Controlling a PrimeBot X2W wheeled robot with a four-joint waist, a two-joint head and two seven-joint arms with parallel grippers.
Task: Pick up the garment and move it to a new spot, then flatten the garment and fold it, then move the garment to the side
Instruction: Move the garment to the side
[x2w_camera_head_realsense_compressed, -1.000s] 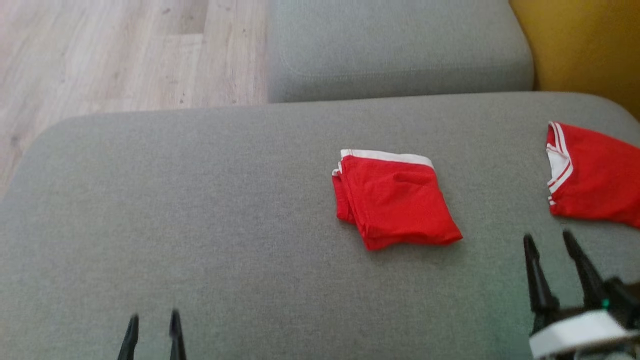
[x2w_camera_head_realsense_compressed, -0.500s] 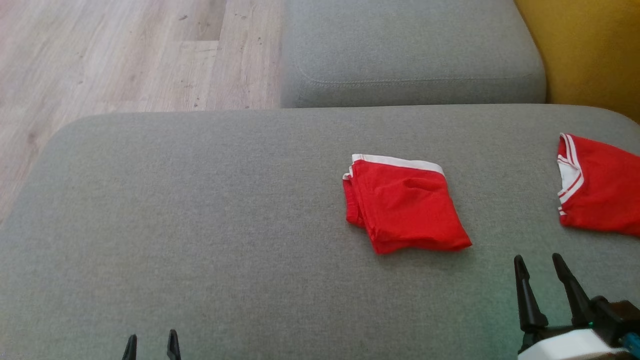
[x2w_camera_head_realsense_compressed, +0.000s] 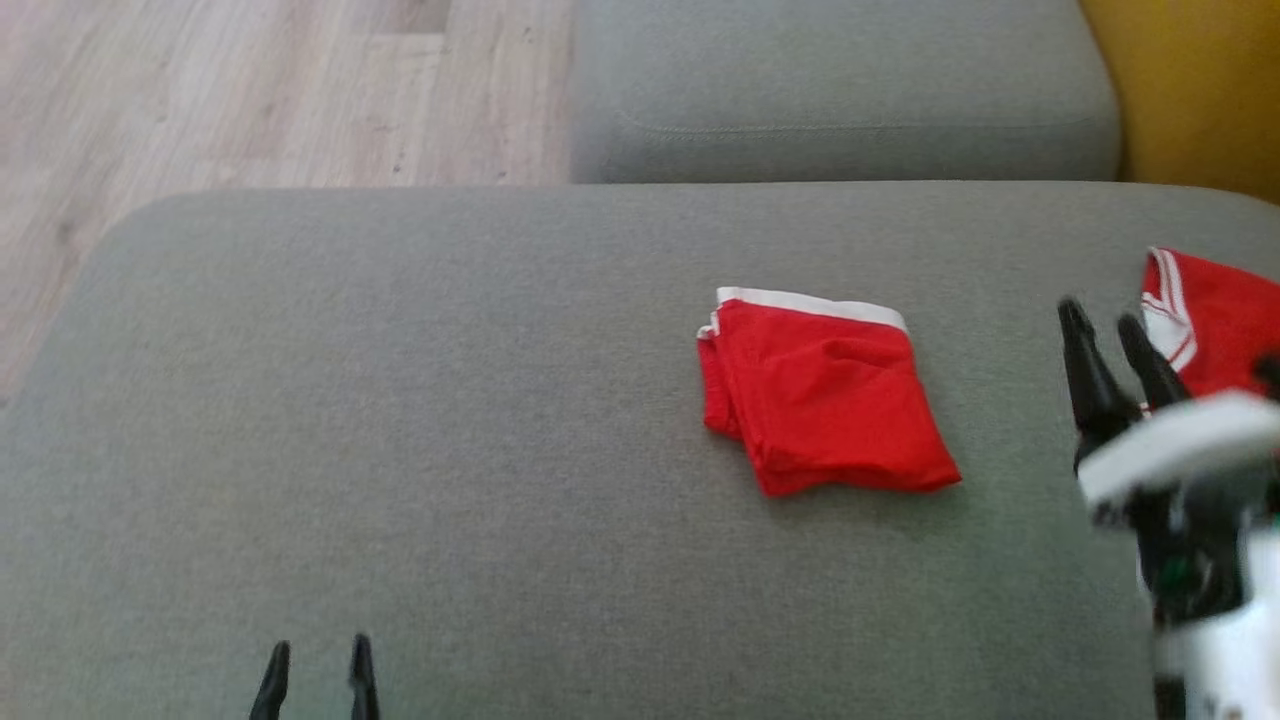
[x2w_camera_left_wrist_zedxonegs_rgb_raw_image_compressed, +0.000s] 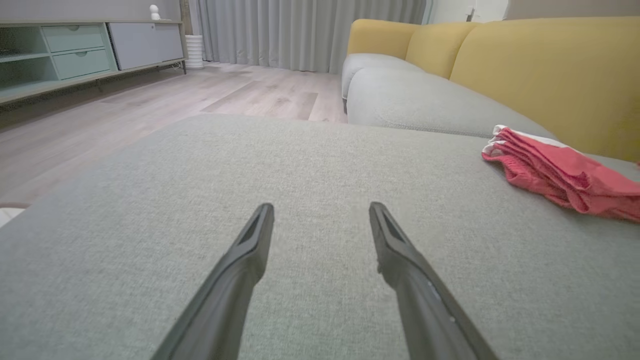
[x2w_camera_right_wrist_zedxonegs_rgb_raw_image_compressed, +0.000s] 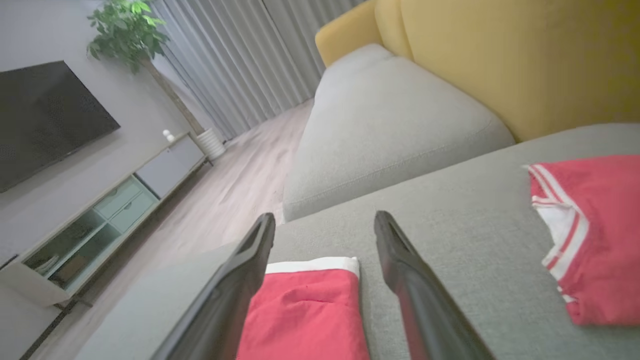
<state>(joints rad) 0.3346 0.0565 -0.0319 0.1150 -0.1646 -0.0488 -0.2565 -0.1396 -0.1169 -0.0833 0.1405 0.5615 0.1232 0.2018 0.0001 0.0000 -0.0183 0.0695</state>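
The folded red garment (x2w_camera_head_realsense_compressed: 825, 395) with the white band lies flat on the grey seat cushion (x2w_camera_head_realsense_compressed: 450, 400), a little right of its middle and well apart from every edge. I judge that folding is finished and that the step in hand is the last one, moving the garment to the side. The right tool (x2w_camera_head_realsense_compressed: 1100, 313) hangs released, its fingers spread, above the right part of the cushion, between the folded garment and a second red garment (x2w_camera_head_realsense_compressed: 1215, 320) at the right edge. The left tool (x2w_camera_head_realsense_compressed: 320, 645) is released too, low near the front edge and touching nothing. The next move calls for a grasp that takes all layers together, otherwise the fold may open. The left half of the cushion is bare and gives much room. Its far edge and left edge drop to the wooden floor (x2w_camera_head_realsense_compressed: 250, 90).
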